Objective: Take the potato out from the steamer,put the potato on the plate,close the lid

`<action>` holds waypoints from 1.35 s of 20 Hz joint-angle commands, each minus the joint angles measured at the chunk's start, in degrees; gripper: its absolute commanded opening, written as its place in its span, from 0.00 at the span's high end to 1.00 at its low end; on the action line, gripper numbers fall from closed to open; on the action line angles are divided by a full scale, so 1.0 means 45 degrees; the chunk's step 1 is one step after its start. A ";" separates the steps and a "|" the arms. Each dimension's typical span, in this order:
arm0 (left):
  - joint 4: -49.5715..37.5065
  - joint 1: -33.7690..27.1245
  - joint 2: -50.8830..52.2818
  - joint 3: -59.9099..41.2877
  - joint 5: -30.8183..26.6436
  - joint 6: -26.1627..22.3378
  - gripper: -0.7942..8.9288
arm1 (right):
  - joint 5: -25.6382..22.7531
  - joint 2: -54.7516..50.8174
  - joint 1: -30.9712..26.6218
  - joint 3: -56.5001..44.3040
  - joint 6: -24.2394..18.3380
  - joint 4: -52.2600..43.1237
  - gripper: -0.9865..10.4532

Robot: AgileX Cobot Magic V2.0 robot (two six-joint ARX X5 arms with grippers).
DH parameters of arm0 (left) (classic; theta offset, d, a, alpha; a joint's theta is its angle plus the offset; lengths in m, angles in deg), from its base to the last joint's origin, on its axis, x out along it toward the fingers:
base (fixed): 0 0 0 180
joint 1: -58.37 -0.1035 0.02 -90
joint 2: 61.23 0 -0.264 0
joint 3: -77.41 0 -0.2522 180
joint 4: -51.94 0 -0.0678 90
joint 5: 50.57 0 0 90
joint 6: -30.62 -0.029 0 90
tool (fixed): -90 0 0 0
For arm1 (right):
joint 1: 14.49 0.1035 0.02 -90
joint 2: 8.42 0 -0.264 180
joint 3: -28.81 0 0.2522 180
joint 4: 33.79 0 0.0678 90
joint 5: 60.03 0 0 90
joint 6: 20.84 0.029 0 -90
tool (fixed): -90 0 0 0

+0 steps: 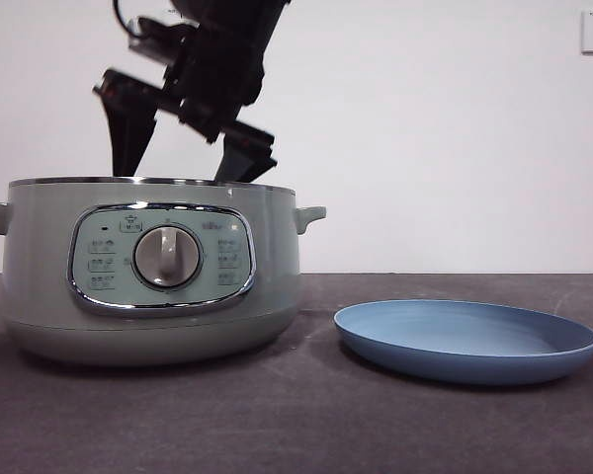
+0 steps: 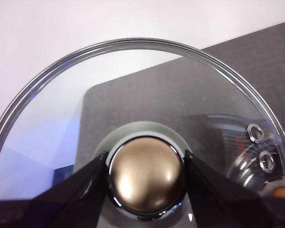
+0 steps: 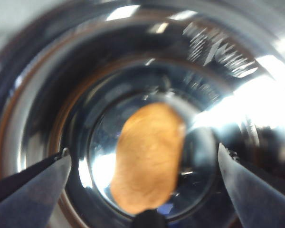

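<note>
1. Front view. The steamer (image 1: 148, 272), a round sage-green pot with a chrome-framed control panel and a central grey dial, stands on the dark table (image 1: 296, 425) with no lid on it. The right gripper (image 1: 183, 153) reaches down from above, its two black jaws spread and their tips dipping behind the steel rim. The plate (image 1: 466, 341), shallow, matte light blue and bare, lies on the table just beside the steamer.

2. Left wrist view. The left gripper (image 2: 146, 173) is clamped on the knob of the lid (image 2: 133, 95), one jaw at each side of the knob's bronze-toned metallic top. The lid is clear domed glass with a steel rim and two small vent rings near its edge.

3. Right wrist view. The potato (image 3: 148, 156), an oval with matte orange-brown skin, lies on the shiny steel floor of the steamer (image 3: 228, 61). The right gripper (image 3: 142, 164) hangs above it with jaws wide apart, not touching it.
</note>
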 commanded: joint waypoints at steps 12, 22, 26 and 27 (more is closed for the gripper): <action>0.0622 -0.0034 0.0151 0.0112 0.0350 -0.0102 0.93 | -0.0947 0.1025 0.0423 0.0015 -0.0719 0.0199 0.92; 0.0602 -0.0058 0.0121 0.0112 0.2875 -0.0126 0.93 | -0.1025 -0.6368 -0.1248 0.0024 -0.0797 0.3327 0.92; 0.0510 -0.0068 -0.0024 0.0112 0.4376 -0.0233 0.93 | -0.1059 -0.7975 -0.2783 0.0024 -0.0248 0.4371 0.92; 0.0486 -0.0068 -0.0073 0.0112 0.4789 -0.0257 0.93 | -0.1064 -0.8145 -0.3279 0.0024 -0.0228 0.4376 0.92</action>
